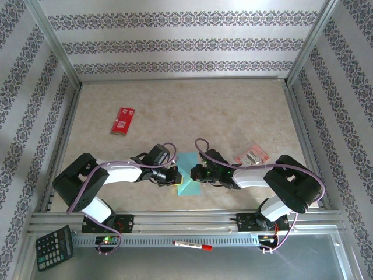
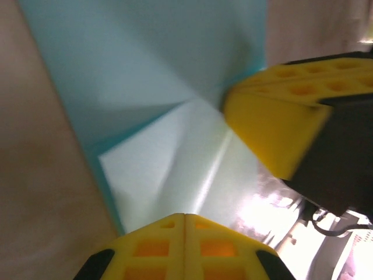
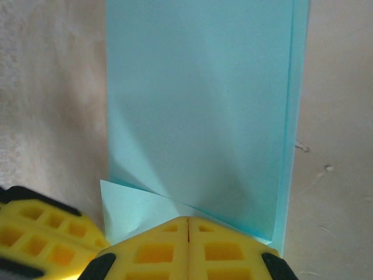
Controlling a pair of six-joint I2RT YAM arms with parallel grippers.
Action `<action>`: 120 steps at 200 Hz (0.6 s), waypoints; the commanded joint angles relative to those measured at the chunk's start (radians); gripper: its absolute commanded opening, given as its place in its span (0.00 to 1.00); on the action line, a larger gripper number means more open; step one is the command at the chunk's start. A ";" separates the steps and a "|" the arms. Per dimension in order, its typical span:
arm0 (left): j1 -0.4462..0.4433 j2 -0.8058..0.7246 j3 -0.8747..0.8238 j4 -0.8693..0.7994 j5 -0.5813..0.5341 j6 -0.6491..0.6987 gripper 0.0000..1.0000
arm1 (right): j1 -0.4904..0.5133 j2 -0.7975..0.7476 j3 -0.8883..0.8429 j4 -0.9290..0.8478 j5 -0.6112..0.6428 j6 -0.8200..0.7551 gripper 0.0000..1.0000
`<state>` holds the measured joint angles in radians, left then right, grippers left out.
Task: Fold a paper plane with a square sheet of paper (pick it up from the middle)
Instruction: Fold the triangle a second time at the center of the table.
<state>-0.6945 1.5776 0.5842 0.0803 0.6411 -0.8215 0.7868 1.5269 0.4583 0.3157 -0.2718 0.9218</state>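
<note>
**Inspector:** Left gripper (image 2: 185, 220) and right gripper (image 3: 187, 223): both closed, pads together with no gap. Each tip is set on the near end of the square sheet of paper (image 3: 198, 105). Whether the sheet is pinched or merely pressed flat, I cannot tell.

**Clerk:** Location of the sheet?

**Inspector:** Flat on the table (image 1: 233, 111), to the right of the red packet (image 1: 123, 120) and nearer the arm bases than it. The two grippers meet over it nose to nose.

**Clerk:** Progress?

**Inspector:** Early, in my judgement. The sheet is already halved into a narrow strip, with doubled edges running along one long side. One paler corner flap (image 3: 125, 213) is turned in at the end under the tips. Nothing pointed or dart-like yet, so nose folds and wing folds appear outstanding.

**Clerk:** Differences between views?

**Inspector:** The right wrist view gives the doubled edge and the strip running away from the tips. The left wrist view, blurred, gives the flap's creases spreading from where the right gripper's finger (image 2: 274, 116) bears on the paper. The overhead view adds the surroundings. A pink-and-white packet (image 1: 252, 155) lies well to the right of the red packet. A calculator (image 1: 54, 248) lies to the red packet's left and much nearer, past the rail.
</note>
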 commanded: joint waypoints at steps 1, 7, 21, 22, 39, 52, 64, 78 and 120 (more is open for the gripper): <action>0.015 0.040 0.016 -0.013 -0.022 0.043 0.00 | -0.026 0.002 0.006 -0.205 -0.025 -0.083 0.00; 0.015 0.048 0.013 -0.009 -0.024 0.042 0.00 | -0.036 -0.013 0.020 -0.221 -0.041 -0.099 0.00; 0.015 0.067 0.001 0.010 -0.028 0.036 0.00 | -0.046 -0.065 0.055 -0.278 -0.059 -0.132 0.04; 0.015 0.068 0.000 0.013 -0.027 0.035 0.00 | -0.046 -0.070 0.057 -0.284 -0.059 -0.133 0.04; 0.015 0.077 -0.017 0.031 -0.029 0.025 0.00 | -0.045 -0.148 0.084 -0.391 -0.049 -0.132 0.14; 0.015 0.079 -0.026 0.032 -0.034 0.025 0.00 | -0.033 -0.201 0.077 -0.466 -0.024 -0.075 0.18; 0.015 0.078 -0.034 0.029 -0.043 0.027 0.00 | -0.003 -0.245 0.059 -0.518 0.007 -0.011 0.21; 0.015 0.078 -0.042 0.029 -0.047 0.026 0.00 | 0.049 -0.288 0.036 -0.548 0.053 0.072 0.25; 0.014 0.081 -0.049 0.027 -0.048 0.028 0.00 | 0.161 -0.325 -0.012 -0.536 0.138 0.225 0.30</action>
<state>-0.6868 1.6222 0.5735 0.1581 0.6594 -0.8116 0.9066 1.2110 0.4713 -0.1684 -0.2188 1.0260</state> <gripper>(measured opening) 0.049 0.290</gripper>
